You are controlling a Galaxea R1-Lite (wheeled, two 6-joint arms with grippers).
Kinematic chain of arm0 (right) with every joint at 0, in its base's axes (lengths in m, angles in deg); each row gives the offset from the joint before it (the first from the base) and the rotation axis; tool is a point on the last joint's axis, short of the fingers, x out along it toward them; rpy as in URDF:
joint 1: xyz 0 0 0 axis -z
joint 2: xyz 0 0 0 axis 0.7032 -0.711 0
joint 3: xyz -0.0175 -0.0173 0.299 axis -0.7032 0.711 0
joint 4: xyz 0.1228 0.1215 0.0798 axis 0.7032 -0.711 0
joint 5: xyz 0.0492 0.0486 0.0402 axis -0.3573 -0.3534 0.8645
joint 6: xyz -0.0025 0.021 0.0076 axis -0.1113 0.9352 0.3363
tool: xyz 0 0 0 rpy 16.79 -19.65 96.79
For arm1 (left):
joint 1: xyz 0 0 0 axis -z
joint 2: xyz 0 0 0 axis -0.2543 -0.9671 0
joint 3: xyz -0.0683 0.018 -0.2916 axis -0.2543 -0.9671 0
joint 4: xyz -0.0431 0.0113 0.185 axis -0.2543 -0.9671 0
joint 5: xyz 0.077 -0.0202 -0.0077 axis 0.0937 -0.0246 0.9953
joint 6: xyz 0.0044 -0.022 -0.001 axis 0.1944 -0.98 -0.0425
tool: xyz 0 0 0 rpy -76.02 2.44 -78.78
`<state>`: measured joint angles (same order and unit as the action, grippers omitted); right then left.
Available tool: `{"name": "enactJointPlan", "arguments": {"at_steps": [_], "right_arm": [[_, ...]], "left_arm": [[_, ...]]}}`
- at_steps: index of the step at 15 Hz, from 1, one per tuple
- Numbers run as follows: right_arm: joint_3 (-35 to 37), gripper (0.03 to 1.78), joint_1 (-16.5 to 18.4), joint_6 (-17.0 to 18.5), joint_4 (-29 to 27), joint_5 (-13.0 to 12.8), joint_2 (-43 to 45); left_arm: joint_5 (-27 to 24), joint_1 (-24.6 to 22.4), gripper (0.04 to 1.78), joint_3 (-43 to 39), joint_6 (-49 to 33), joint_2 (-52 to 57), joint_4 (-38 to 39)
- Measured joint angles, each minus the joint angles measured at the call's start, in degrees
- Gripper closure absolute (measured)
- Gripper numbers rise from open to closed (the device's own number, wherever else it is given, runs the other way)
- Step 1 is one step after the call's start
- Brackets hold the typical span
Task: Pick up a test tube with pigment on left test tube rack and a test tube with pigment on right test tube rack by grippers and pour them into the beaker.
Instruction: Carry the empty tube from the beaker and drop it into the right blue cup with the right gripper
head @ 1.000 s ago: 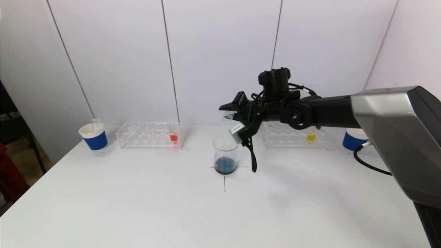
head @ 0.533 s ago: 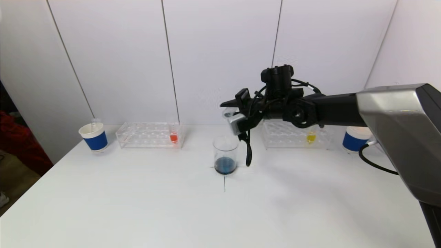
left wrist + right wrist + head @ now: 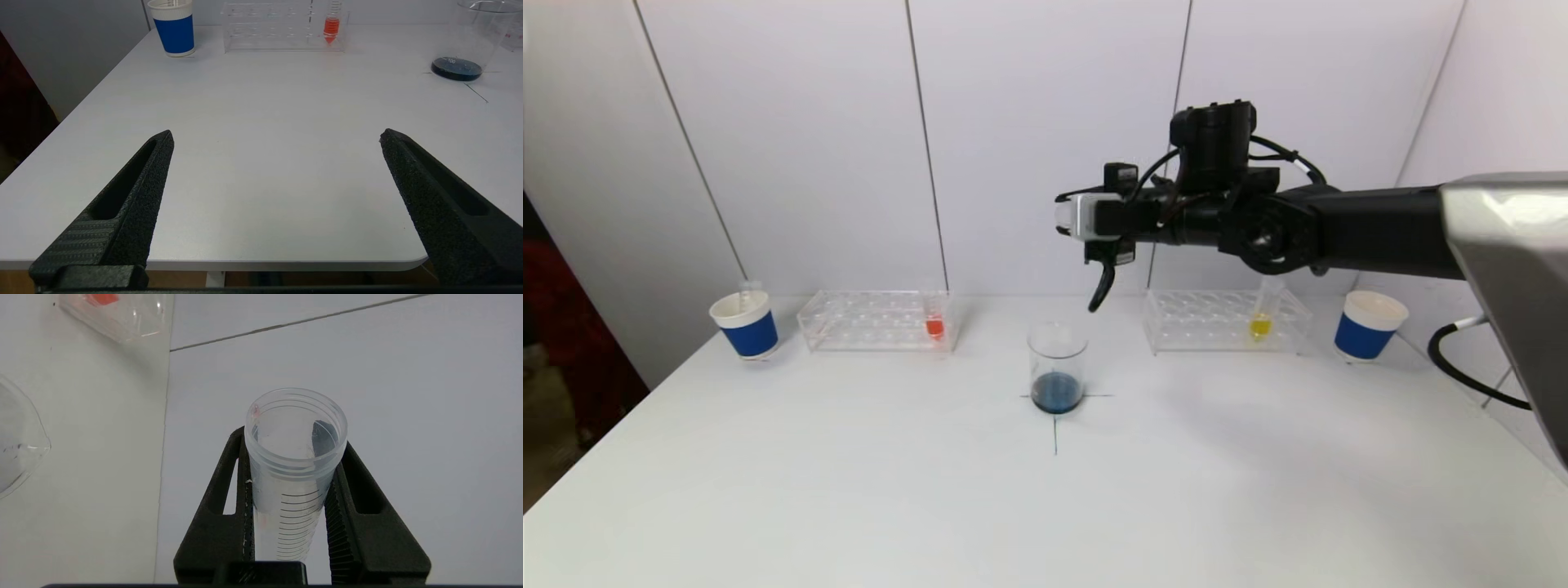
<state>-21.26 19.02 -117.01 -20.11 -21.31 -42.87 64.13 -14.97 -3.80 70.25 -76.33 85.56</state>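
My right gripper point(image 3: 1082, 219) is shut on a clear, empty test tube point(image 3: 294, 465) and holds it high above and just behind the beaker point(image 3: 1058, 367), which has dark blue liquid at its bottom. The tube's open mouth faces the wrist camera. The left rack point(image 3: 878, 320) holds a tube of orange-red pigment point(image 3: 935, 322). The right rack point(image 3: 1225, 320) holds a tube of yellow pigment point(image 3: 1260, 322). My left gripper point(image 3: 276, 136) is open and empty, low over the table's front left edge, out of the head view.
A blue-banded paper cup point(image 3: 745, 324) stands left of the left rack and another point(image 3: 1370, 325) right of the right rack. A black cross is marked on the white table point(image 3: 1054, 506) under the beaker. White wall panels stand close behind the racks.
My right gripper has risen from beside the beaker's rim and turned from a downward tilt to level, taking the empty tube up with it.
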Motion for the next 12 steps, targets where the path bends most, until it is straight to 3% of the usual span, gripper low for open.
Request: {"name": "enactJointPlan", "arguments": {"at_steps": [6, 9, 12], "right_arm": [[-3.8, 1.27, 2.7, 18.0, 1.2, -3.9, 1.1], [-3.9, 1.27, 4.5, 27.8, 4.8, -6.4, 1.5], [-3.9, 1.27, 6.4, 39.9, 8.5, -9.9, 1.9]], "left_arm": [[0.0, 0.0, 0.06, 0.0, 0.0, 0.0, 0.0], [0.0, 0.0, 0.06, 0.0, 0.0, 0.0, 0.0], [0.0, 0.0, 0.06, 0.0, 0.0, 0.0, 0.0]]}}
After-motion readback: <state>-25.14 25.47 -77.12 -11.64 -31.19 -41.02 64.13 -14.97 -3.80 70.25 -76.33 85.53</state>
